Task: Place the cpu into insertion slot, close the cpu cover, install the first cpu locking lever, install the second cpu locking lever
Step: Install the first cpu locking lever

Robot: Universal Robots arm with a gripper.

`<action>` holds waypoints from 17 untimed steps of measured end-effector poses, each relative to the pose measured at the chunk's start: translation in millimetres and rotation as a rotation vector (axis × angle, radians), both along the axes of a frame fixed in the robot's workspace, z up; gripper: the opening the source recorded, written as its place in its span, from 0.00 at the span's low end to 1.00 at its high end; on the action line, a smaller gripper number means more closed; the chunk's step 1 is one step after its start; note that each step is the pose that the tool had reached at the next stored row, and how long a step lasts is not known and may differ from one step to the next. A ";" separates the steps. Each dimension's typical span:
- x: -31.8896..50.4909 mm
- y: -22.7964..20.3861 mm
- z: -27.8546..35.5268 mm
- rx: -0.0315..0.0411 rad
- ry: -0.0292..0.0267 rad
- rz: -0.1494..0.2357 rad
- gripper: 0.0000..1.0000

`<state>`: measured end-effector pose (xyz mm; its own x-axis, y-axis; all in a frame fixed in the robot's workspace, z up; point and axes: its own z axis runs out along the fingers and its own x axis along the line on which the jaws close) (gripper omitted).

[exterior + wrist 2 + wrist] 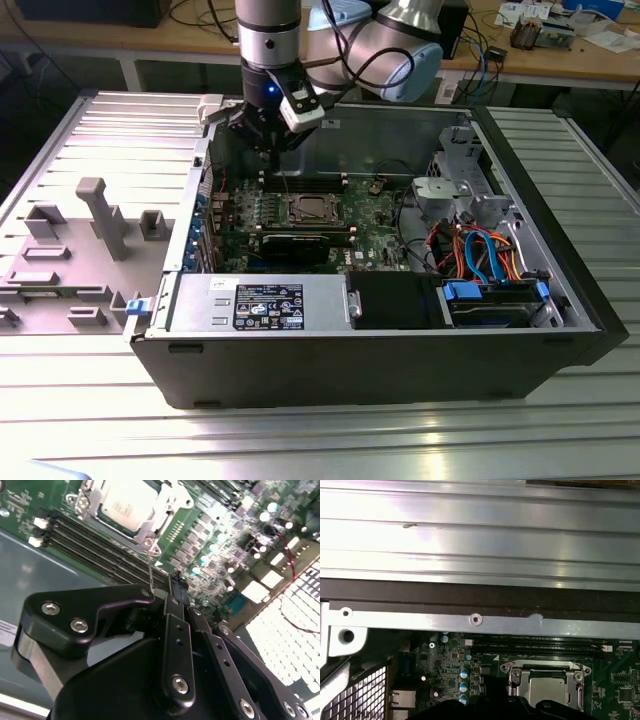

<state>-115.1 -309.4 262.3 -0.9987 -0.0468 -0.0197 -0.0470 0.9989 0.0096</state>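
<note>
The cpu [125, 502] lies flat in the insertion slot [310, 210] on the green board, its silver top also showing in the first wrist view [547, 690]. The cpu cover [162, 507] lies closed around it as a silver frame. One thin wire locking lever [150, 565] stands up from the socket's corner. Its upper end reaches my gripper [175, 580], whose black fingers are shut together just beside it. I cannot tell whether the lever is pinched. In the exterior view my gripper [270, 135] hangs over the far side of the board, behind the slot.
The open computer case [400, 360] lies on a ribbed metal table. Memory slots [90, 545] run beside the socket. A power supply [260, 305], a drive bay [490, 300] with coloured cables, and a grey fixture [100, 215] on the exterior view's left stand nearby.
</note>
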 end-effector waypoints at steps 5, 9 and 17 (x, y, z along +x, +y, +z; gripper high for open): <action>19.5 1.7 -1.5 -0.0008 -0.0001 0.000 0.11; 36.3 2.1 -5.4 -0.0018 0.0000 -0.001 0.11; 43.5 1.4 -12.0 0.0008 -0.0037 -0.004 0.11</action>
